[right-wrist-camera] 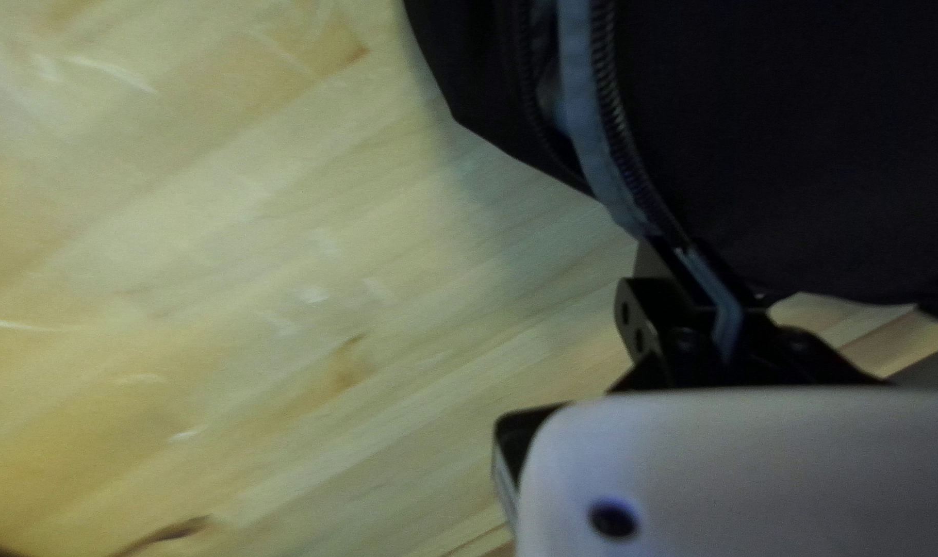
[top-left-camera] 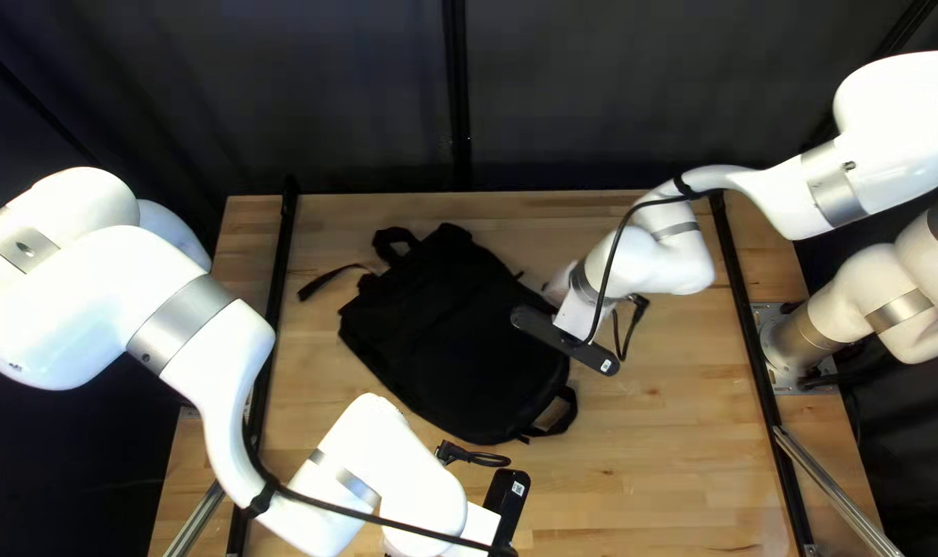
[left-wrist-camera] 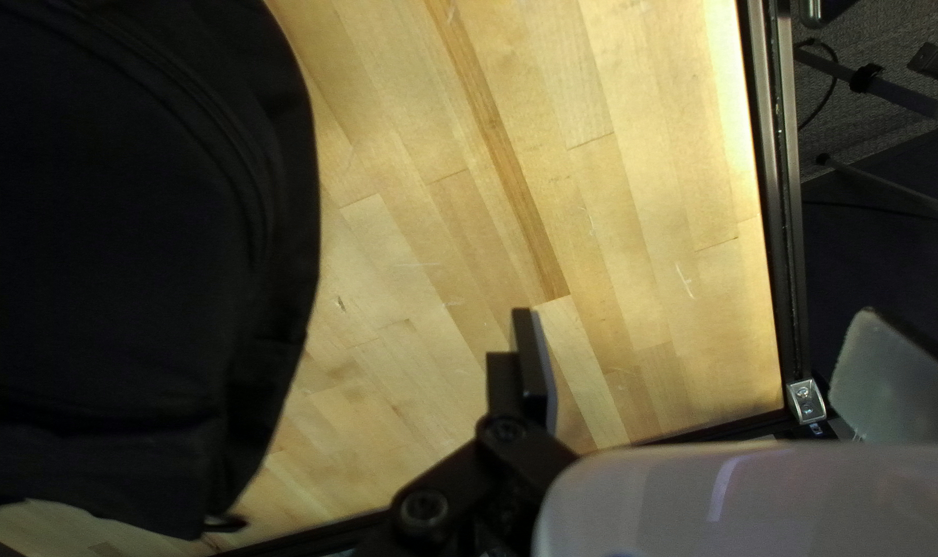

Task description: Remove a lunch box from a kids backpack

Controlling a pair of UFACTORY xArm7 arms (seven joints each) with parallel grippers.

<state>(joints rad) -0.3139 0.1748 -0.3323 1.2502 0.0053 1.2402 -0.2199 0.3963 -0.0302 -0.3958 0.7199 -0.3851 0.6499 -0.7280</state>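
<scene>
My left gripper (top-left-camera: 481,524) is at the near edge in the top left view, fingers hidden; my right gripper (top-left-camera: 575,313) is beside the backpack's right side. The black backpack (top-left-camera: 458,340) lies flat and tilted on the table. In the left wrist view, my left gripper (left-wrist-camera: 711,371) stands open with nothing between its fingers, beside the backpack (left-wrist-camera: 108,248). In the right wrist view, my right gripper (right-wrist-camera: 696,270) is shut on the grey-trimmed zipper edge (right-wrist-camera: 590,134) of the backpack (right-wrist-camera: 799,134); the zipper looks parted there. No lunch box shows.
Black rails (top-left-camera: 268,392) run along both sides of the wooden table (top-left-camera: 654,464). A black strap (top-left-camera: 332,281) trails from the backpack's far left side. A strap loop (top-left-camera: 554,415) sticks out at its near right corner, close to my left arm's cable.
</scene>
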